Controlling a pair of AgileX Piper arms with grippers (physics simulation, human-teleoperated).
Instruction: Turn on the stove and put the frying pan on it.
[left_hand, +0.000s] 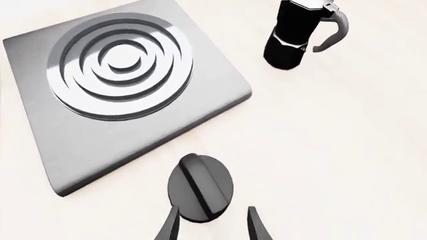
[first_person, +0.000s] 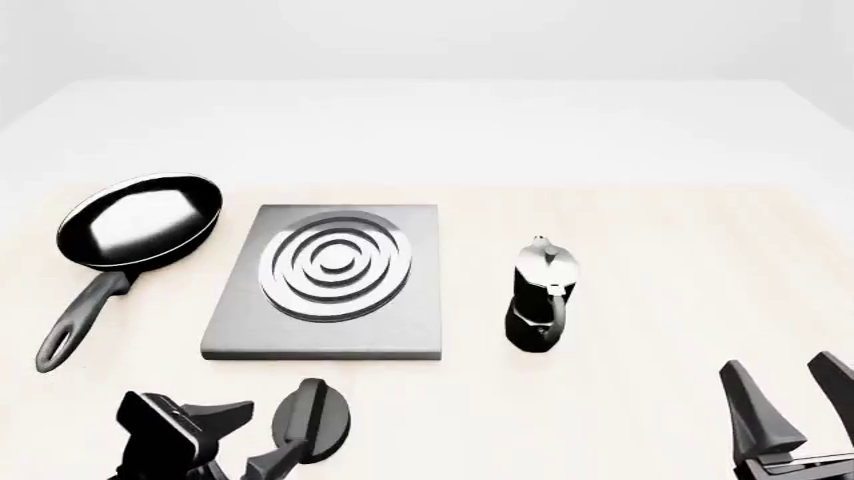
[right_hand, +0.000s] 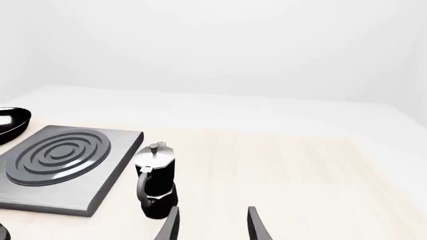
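Just in front of the stove (first_person: 324, 285), my left gripper (left_hand: 212, 224) hovers at the knob (first_person: 312, 420), jaws apart either side of it.

I see the pan (first_person: 136, 222) on the table left of the stove, handle toward me, and the moka pot (first_person: 541, 296) right of the stove. My right gripper (first_person: 787, 400) sits further right of the stove, jaws apart, holding nothing.

Grey stove (first_person: 400, 335) with silver concentric rings, black ridged knob (first_person: 314, 420), glossy black frying pan (first_person: 140, 222), black-and-silver moka pot (first_person: 541, 298)
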